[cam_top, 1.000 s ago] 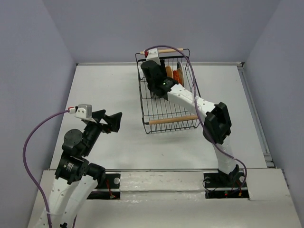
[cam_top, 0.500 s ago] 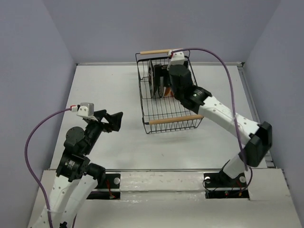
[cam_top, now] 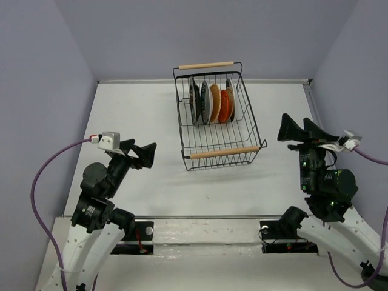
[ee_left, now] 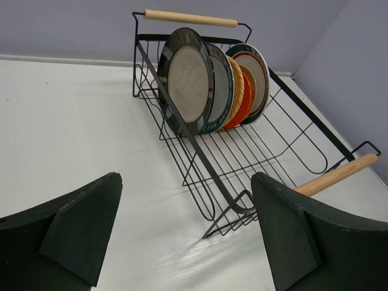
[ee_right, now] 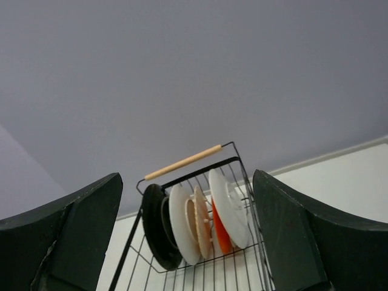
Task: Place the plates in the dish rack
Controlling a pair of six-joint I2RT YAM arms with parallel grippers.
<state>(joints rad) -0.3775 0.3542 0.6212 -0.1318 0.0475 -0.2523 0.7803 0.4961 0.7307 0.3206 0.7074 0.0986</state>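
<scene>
Well, the plates [cam_top: 212, 103] stand on edge in a row at the far end of the rack [cam_top: 224, 152], wires propping them upright. Left gripper [cam_top: 140, 153], near-left of the rack, & right gripper [cam_top: 302, 132], off to its right, both gape wide w/ nothing held. Loading looks abt done.

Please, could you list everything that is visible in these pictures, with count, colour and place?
plates: five told apart, one black-rimmed, two green-rimmed, one tan, one orange; on edge at the rack's far end
rack: one, black wire; far middle of the table
handles: two, pale wood; one at each end of the rack
table: one, white; below everything
cables: two, purple; one on each arm
left claw: one, black, open, empty; near left
right claw: one, black, open, empty; right side
</scene>
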